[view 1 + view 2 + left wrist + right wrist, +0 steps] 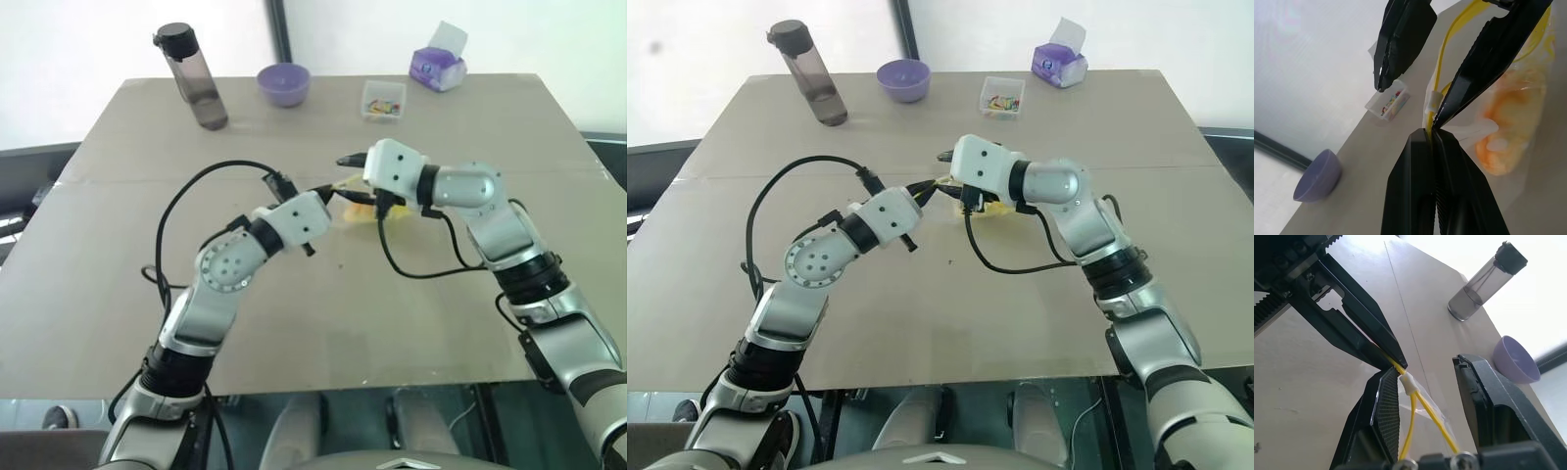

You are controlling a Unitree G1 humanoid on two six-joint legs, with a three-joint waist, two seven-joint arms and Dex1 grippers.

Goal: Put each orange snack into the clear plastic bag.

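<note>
Left gripper (pixel 1432 134) is pinching bag (pixel 1513 98) strip; snack (pixel 1506 132) inside; right gripper (pixel 1425 387), half-open at 12 o'clock, is straddling slider, likely zipping next

A flat grey-brown table (pixel 294 323) carries everything, a thin seam running across its top from side to side; along the far edge stand a dark translucent water bottle (pixel 193 76) with a black cap, upright at the left; a purple bowl (pixel 283 83) beside it; a small clear box (pixel 383 100) of coloured bits further right; a purple tissue pack (pixel 437 67) at the far right corner, a sheet poking up.
</note>
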